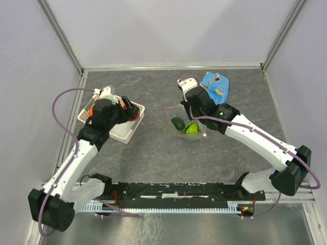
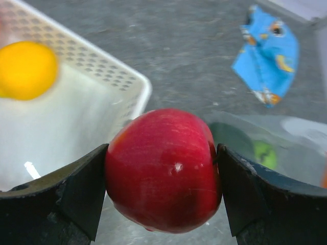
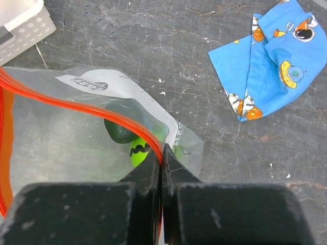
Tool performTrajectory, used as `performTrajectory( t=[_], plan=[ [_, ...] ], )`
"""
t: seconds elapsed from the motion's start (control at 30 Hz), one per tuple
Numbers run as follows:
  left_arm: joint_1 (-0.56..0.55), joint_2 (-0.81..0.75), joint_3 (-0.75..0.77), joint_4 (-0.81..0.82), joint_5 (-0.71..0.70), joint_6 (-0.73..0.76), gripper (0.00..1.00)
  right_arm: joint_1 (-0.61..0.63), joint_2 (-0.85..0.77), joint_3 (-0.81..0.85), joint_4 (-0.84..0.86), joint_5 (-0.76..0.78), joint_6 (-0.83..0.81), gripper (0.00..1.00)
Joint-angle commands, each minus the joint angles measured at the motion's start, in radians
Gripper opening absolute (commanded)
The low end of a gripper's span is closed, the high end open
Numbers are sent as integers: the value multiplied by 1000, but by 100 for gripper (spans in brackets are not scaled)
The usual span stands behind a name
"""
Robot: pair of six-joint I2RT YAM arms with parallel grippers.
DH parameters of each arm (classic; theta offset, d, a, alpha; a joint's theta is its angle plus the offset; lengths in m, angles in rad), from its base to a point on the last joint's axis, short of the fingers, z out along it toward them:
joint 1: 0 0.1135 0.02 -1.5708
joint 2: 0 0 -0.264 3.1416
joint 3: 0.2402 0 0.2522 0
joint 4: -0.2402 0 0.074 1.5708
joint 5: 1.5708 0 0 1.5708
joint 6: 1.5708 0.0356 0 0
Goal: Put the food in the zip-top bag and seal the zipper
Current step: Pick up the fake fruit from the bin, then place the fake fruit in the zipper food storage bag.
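Seen from above, the left gripper (image 1: 132, 112) hangs over the white basket (image 1: 122, 133). The right gripper (image 1: 190, 113) is at the zip-top bag (image 1: 180, 123), mid-table. The left wrist view shows its fingers clamping a red apple (image 2: 163, 171). In the right wrist view the jaws are pinched tight on the zipper (image 3: 76, 104), and a green zigzag fruit (image 3: 139, 150) is inside the bag.

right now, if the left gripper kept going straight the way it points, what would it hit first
Probably the bare table or the zip-top bag, out ahead of the red fruit that the left gripper's fingers hold. The zip-top bag is off right. Depth is unclear.
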Motion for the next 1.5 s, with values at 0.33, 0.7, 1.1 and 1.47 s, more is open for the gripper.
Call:
performTrajectory(
  t=[0.33,0.7,1.1,1.47],
  plan=[
    [-169,-299,-247,609,233,-32,56,-4,26,120,-91,-33,135,2],
    [-411,-243,-277,929,318,138,54,-4,28,131,-125,-91,163,2],
    [-567,-29,-218,977,191,312,54,-4,-5,120,-132,-147,177,2],
    [-618,91,-172,863,1,416,61,-4,-30,99,-127,-164,175,2]
  ],
)
